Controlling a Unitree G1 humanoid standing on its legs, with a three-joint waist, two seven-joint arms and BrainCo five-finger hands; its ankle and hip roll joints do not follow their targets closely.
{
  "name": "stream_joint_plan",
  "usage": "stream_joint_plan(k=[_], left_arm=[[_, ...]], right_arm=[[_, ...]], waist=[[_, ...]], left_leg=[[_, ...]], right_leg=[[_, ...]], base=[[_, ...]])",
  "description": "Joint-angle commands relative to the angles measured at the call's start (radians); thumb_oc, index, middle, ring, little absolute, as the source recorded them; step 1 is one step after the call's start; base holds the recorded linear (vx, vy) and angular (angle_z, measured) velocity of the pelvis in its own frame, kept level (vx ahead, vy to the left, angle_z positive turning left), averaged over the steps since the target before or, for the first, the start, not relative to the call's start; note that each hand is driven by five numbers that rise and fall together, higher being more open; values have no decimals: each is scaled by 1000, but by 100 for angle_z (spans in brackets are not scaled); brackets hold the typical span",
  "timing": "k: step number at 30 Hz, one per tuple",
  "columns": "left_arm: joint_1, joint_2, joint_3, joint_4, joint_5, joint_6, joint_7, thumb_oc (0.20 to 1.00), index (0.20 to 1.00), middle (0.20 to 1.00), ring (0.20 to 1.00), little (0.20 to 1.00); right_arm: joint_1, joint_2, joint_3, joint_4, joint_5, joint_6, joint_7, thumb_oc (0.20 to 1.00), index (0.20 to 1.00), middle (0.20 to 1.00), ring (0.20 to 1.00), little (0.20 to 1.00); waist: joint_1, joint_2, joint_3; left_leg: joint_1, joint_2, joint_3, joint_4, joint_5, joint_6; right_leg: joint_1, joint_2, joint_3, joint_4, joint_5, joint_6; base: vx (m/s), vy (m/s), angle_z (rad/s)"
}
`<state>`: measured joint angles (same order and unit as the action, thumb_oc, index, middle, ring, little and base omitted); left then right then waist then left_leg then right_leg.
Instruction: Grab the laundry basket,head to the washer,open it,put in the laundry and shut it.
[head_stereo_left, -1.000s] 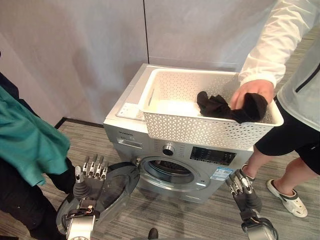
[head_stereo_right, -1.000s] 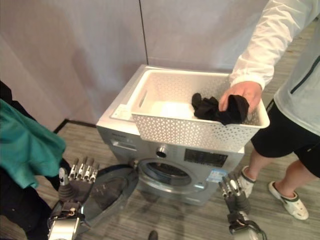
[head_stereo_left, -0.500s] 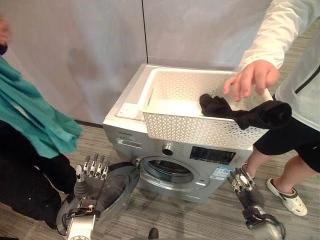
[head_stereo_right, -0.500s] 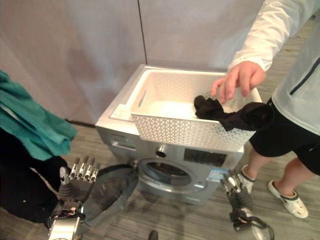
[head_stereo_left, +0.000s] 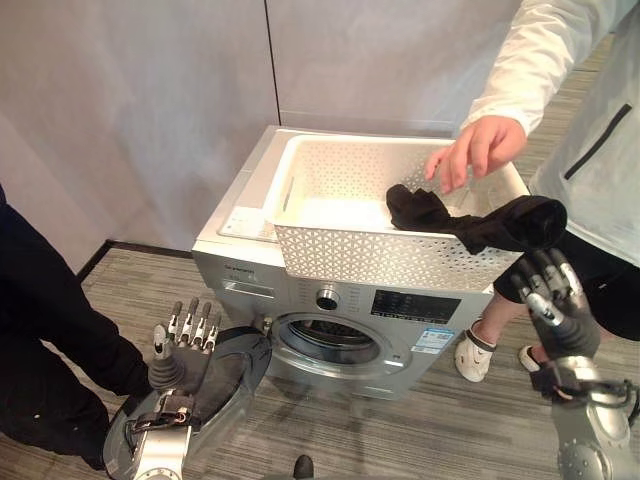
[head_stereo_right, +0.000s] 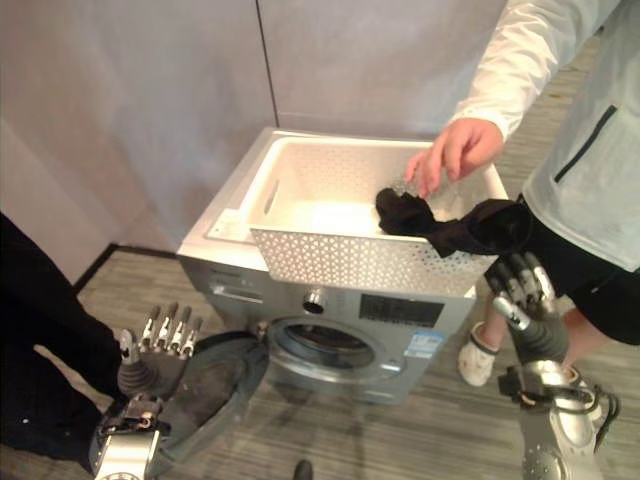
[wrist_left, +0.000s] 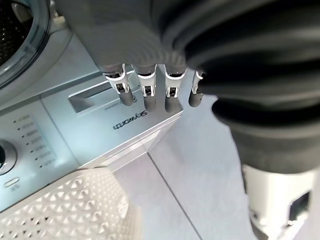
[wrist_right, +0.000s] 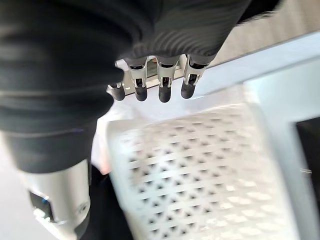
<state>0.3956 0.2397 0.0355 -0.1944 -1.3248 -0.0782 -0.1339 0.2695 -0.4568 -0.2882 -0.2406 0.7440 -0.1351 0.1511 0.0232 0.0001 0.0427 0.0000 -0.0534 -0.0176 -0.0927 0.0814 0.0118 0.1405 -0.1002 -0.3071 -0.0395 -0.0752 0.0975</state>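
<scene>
Left eye view: the white perforated plastic laundry basket (head_stereo_left: 400, 255) sits atop the silver front-loading washer (head_stereo_left: 330, 320), its round door (head_stereo_left: 215, 385) swung open. A black garment (head_stereo_left: 480, 222) drapes over the basket rim beneath a person's hand (head_stereo_left: 478, 150). Left hand (head_stereo_left: 178, 362) and right hand (head_stereo_left: 555, 305) hover released, fingers straight.

The scene is lit brightly and evenly from above. The bottom of the white laundry basket (head_stereo_left: 380, 255) is nearly washed out towards its left end wall. A soft sheen is carried along the left edge of the washer (head_stereo_left: 250, 215), and dull reflections are seen in the glass of its open door (head_stereo_left: 215, 375). Faint, broad shadows are cast on the grey wall (head_stereo_left: 150, 100) and on the floor (head_stereo_left: 400, 430) beneath the door.
</scene>
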Motion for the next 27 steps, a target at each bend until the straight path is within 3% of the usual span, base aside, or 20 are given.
stream_joint_plan(k=[1,8,16,18,27], left_arm=[[-26,66,27,-61,26,-10,-41,1000,1000,1000,1000,1000],[-19,76,11,-70,25,0,-54,1000,1000,1000,1000,1000],[-8,75,30,-73,43,10,-63,1000,1000,1000,1000,1000],[-7,85,28,-77,42,21,-80,1000,1000,1000,1000,1000],[4,98,8,-86,28,36,-91,1000,1000,1000,1000,1000]], right_arm=[[-77,-65,-27,-28,-28,-81,-21,1000,1000,1000,1000,1000],[-134,-163,-30,-73,-41,-78,-12,1000,1000,1000,1000,1000],[-144,-259,-59,-77,-250,-54,-35,1000,1000,1000,1000,1000],[-173,-354,-80,-86,-342,-48,-28,1000,1000,1000,1000,1000],[-264,-517,-102,-86,-372,-62,-30,1000,1000,1000,1000,1000]], waist=[[5,-22,-32],[10,-36,-38],[17,-45,-46],[20,-51,-46],[25,-59,-46]], left_leg=[[45,40,-2,5,-93,-25],[58,40,8,5,-101,-20],[61,42,10,5,-104,-18],[63,41,8,5,-104,-17],[62,41,6,5,-104,-18]], right_leg=[[-59,-23,56,-45,114,37],[-56,-20,72,-41,114,39],[-54,-19,74,-42,113,40],[-54,-18,76,-41,113,40],[-52,-18,73,-42,116,42]], base=[[0,0,0],[13,11,-4],[8,3,-5],[0,0,0],[0,0,0]])
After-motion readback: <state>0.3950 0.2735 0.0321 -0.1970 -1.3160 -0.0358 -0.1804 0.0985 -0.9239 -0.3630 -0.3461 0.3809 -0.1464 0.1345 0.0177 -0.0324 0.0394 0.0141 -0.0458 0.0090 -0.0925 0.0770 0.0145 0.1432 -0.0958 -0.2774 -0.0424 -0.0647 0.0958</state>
